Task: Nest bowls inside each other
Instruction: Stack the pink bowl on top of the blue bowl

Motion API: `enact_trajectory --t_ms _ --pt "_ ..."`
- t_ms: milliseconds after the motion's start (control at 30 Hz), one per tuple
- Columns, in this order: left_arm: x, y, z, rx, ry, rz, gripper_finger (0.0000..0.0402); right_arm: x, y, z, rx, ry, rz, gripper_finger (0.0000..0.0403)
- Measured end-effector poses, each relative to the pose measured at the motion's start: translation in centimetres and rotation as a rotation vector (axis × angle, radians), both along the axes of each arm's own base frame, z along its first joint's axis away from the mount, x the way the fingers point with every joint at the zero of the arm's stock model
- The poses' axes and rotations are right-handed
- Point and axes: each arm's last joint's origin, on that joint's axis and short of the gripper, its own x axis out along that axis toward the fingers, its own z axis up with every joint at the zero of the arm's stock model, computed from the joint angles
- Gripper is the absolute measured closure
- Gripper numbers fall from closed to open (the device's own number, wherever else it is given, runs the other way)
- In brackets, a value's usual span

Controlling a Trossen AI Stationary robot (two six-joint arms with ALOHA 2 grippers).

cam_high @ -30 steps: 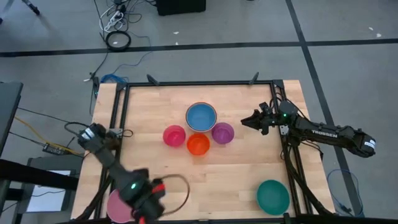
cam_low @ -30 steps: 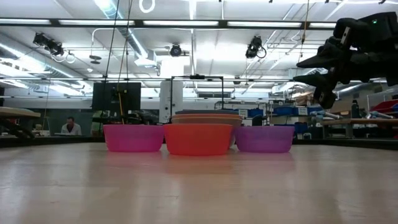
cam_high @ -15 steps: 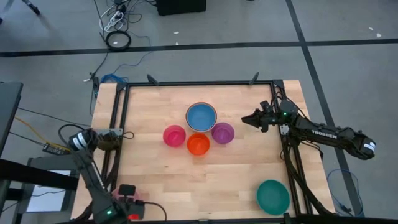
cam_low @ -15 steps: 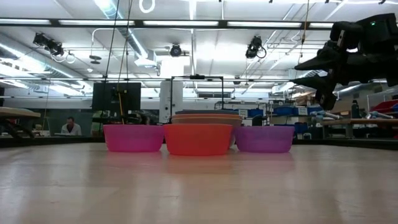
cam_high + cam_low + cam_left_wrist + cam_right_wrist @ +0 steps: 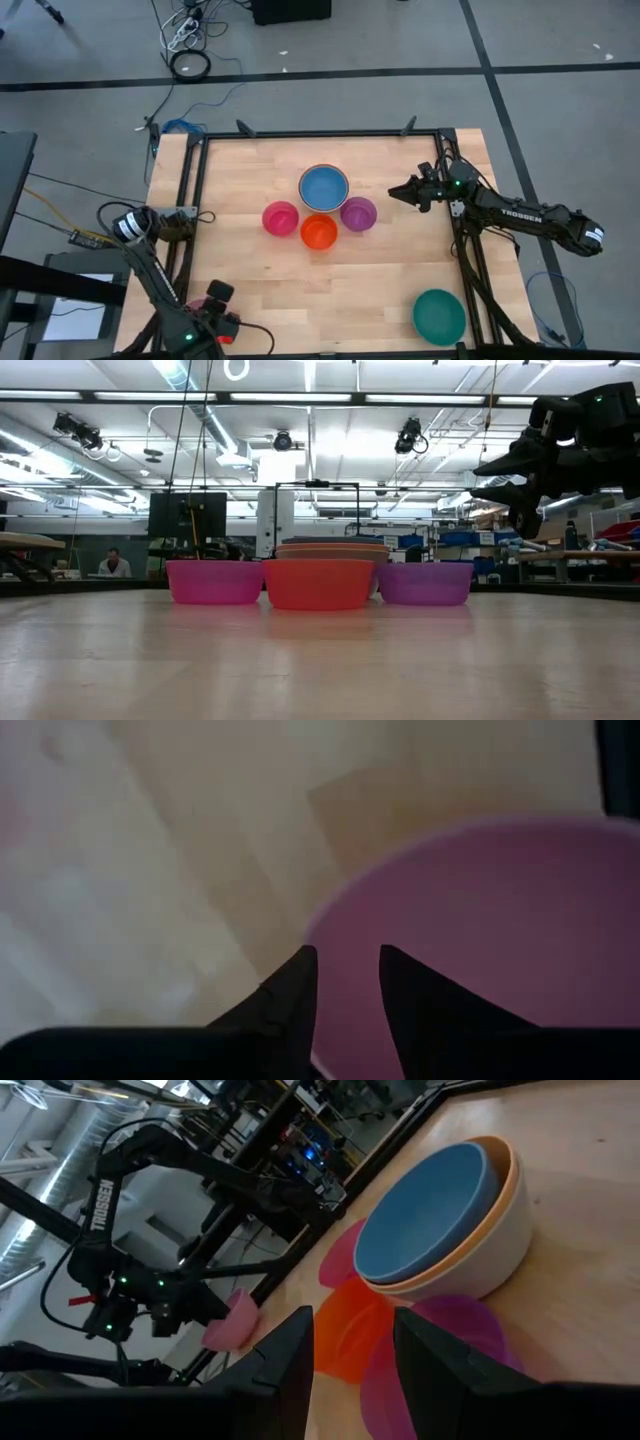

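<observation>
A light pink bowl (image 5: 480, 940) sits at the table's near left corner (image 5: 232, 1322); my left arm hides it from above. My left gripper (image 5: 213, 318) points down over it, open, one finger outside the rim and one inside (image 5: 345, 965). Mid-table, a blue bowl (image 5: 324, 187) is nested in an orange and a grey-white one (image 5: 500, 1230). In front of that stack stand small magenta (image 5: 281, 218), red-orange (image 5: 319, 232) and purple (image 5: 358, 213) bowls. A teal bowl (image 5: 439, 315) rests near right. My right gripper (image 5: 395, 192) hovers open at the far right (image 5: 350, 1350). My left gripper straddles the pink bowl's rim (image 5: 312, 925) from above on the side toward the table's middle. Its outer finger (image 5: 290, 995) stands right at the rim. Whether either finger touches the wall I cannot tell.
A black metal frame (image 5: 190, 200) runs along the table's left, far and right edges. Bare wood (image 5: 330, 290) lies between the small bowls and the near edge. The room beyond the table holds benches and a seated person (image 5: 113, 565).
My left gripper has swung toward the table's near left corner, come down over the pink bowl and rolled about its own axis. The bowl, which showed beside the gripper a second ago, is now covered by the arm in the high view.
</observation>
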Motion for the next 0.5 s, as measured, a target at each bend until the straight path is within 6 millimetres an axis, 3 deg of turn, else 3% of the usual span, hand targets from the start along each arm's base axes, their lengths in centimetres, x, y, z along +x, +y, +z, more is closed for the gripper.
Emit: enact_trajectory --t_ms 500 --pt "1.3 0.6 -0.2 0.011 -0.035 -0.085 0.0283 0.0 -0.1 0.0 -0.012 0.0 -0.023 0.0274"
